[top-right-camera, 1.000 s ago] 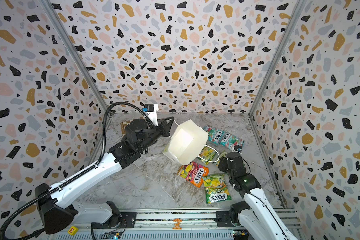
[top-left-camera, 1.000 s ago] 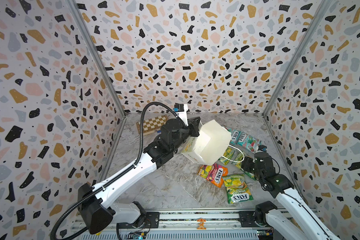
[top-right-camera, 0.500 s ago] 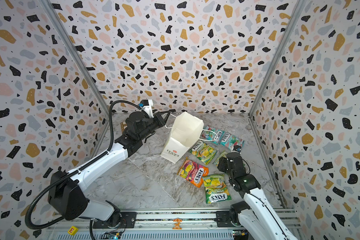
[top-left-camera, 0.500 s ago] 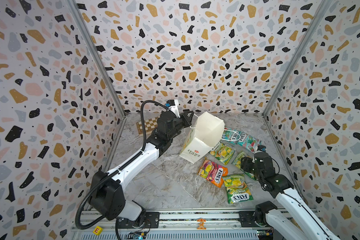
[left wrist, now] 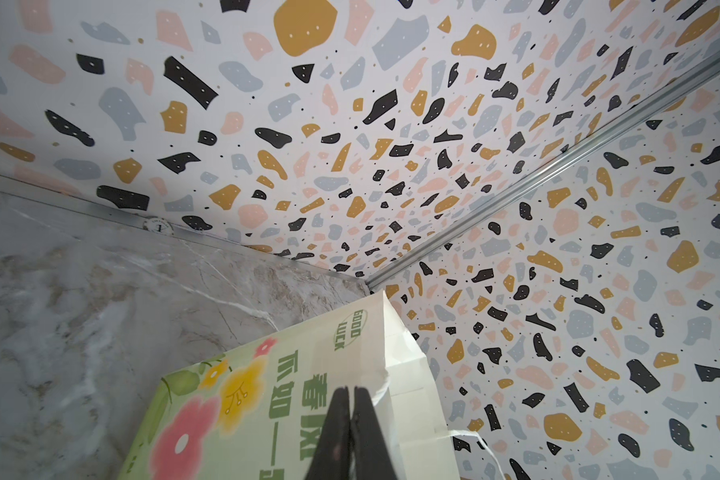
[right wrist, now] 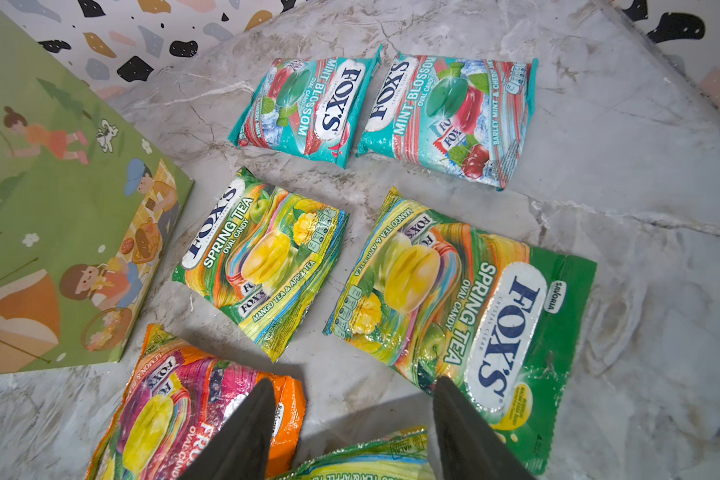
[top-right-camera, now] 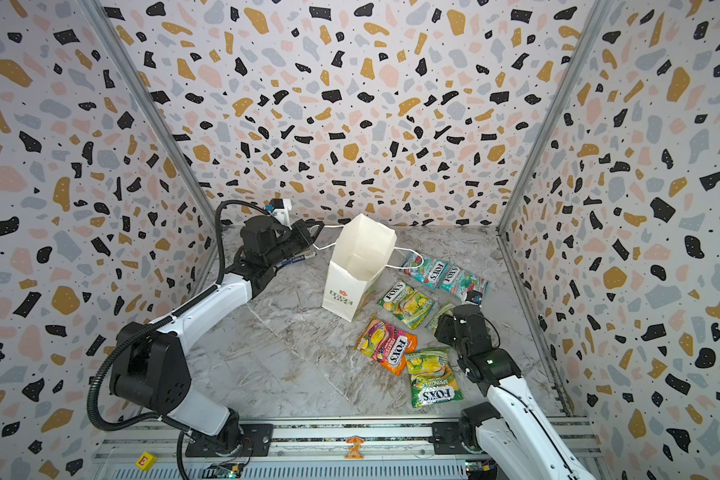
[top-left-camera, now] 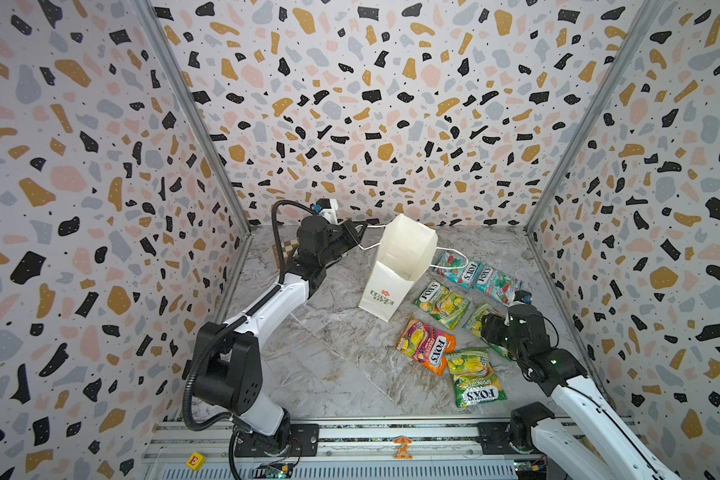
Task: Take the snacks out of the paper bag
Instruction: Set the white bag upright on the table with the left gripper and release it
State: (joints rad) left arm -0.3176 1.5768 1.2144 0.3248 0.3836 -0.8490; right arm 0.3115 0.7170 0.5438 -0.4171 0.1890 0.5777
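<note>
Left gripper [left wrist: 352, 392]: fingers pressed together. In both top views a white cord handle [top-left-camera: 377, 227] runs straight to the fingertips, so it looks pinched between them.
Right gripper [right wrist: 356, 382]: fingers spread wide with nothing between the pads, hanging low over the table [top-left-camera: 329, 353].
Bag [top-left-camera: 391, 286]: owner of that handle. It stands on the table just beyond the left fingertips, leaning a little, with its mouth open upward. Its flower-printed side faces the left fingers. It is apart from the right fingers, off to one side of them.
Inside the bag: only bare white paper shows in both top views. The very bottom is hidden.
Teal packets [right wrist: 308, 108]: two lie side by side, the farthest ahead of the right fingers.
Green packets [right wrist: 262, 257]: three. One lies ahead of the right fingers, nearer than the teal pair. A second lies just beside one finger. The third pokes in between the two fingers from the wrist side.
Orange packet [right wrist: 192, 407]: lies just beside the opposite right finger.
Done: six packets lie flat on the table and none shows in the bag, so the emptying looks finished.
Left: probably only letting go of the handle, and perhaps checking the hidden bottom for a stray packet.
</note>
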